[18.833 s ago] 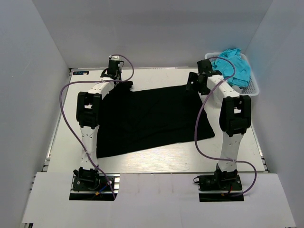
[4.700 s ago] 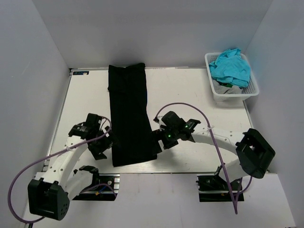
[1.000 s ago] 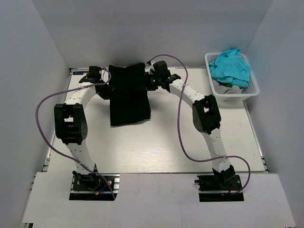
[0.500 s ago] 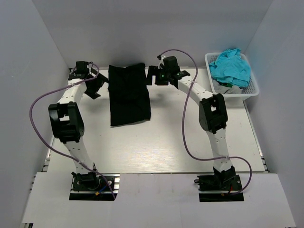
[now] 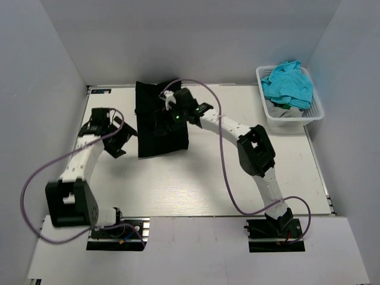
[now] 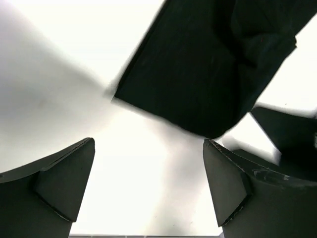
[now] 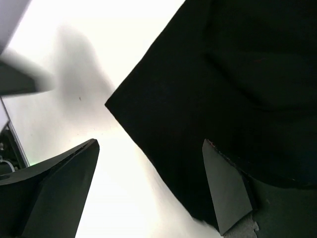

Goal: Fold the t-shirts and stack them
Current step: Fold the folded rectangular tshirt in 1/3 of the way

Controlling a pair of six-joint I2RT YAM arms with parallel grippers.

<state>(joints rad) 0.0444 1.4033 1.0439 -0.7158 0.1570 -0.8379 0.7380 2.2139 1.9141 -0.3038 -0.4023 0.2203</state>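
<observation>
Left gripper (image 6: 148,143): I read the jaws wide apart with nothing between them. The folded black t-shirt (image 5: 161,127) lies just ahead of its fingertips.
Right gripper (image 7: 150,143): jaws wide, positioned over that shirt's edge.
Basket (image 5: 295,122): well beyond the right gripper, with teal shirts (image 5: 289,83) inside.

White arm links (image 5: 81,160), black joints (image 5: 255,155), looping purple cables (image 5: 224,155), wedge-shaped black fingers (image 6: 54,183).
</observation>
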